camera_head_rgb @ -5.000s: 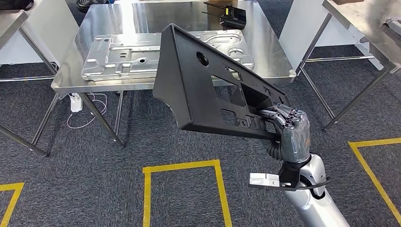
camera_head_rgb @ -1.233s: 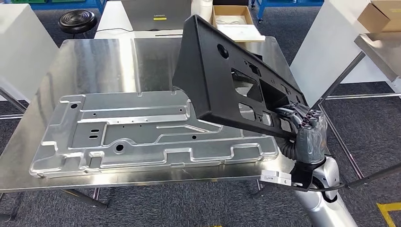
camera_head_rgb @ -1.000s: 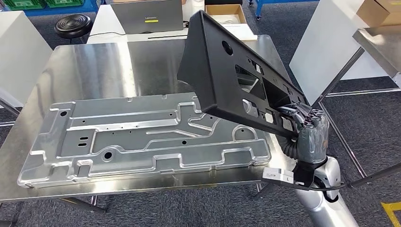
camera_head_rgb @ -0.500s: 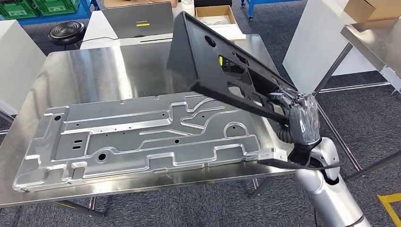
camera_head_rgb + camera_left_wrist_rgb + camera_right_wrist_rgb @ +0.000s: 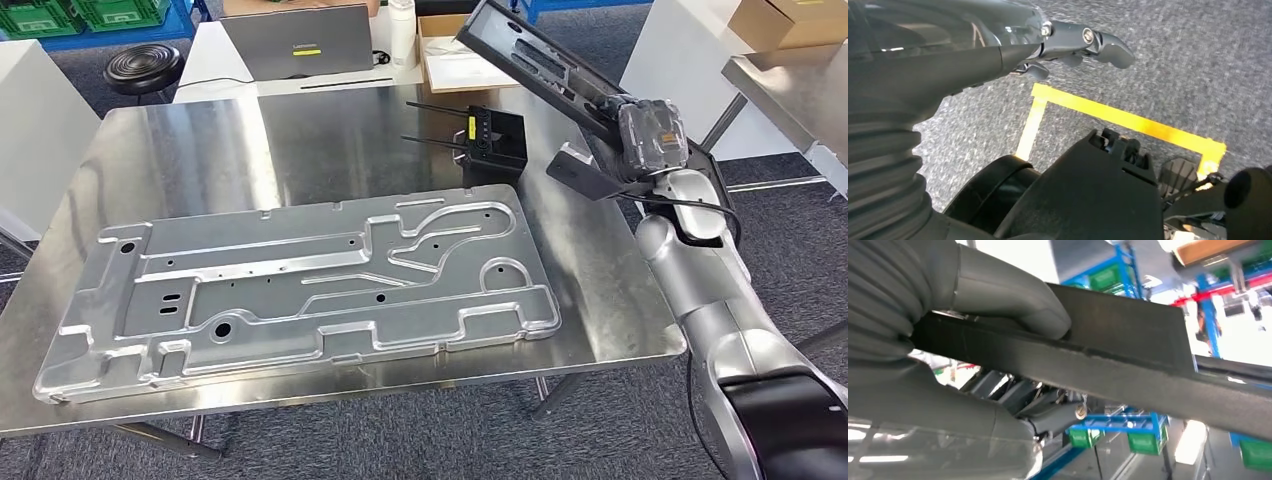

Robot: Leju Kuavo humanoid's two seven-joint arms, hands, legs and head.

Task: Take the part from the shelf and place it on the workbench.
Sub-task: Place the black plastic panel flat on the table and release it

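My right hand (image 5: pixel 648 135) grips the black plastic panel (image 5: pixel 530 55) by one end and holds it raised over the far right side of the steel workbench (image 5: pixel 300 140), its free end pointing away past the table's far edge. In the right wrist view the thick thumb (image 5: pixel 1013 302) presses on the panel's dark edge (image 5: pixel 1128 365). My left hand (image 5: pixel 1078 42) hangs over grey carpet with its fingers apart and nothing in them.
A large stamped metal plate (image 5: pixel 300 280) covers the near half of the workbench. A black box with antennas (image 5: pixel 485 140) sits behind it. Beyond the table are a laptop (image 5: pixel 295 40), a cardboard box (image 5: pixel 450 55) and a stool (image 5: pixel 140 70). Another steel table (image 5: pixel 790 80) stands to the right.
The right arm has swung the black panel away, from across the plate to the table's far right. Earlier the whole view shifted as I came up to the workbench.
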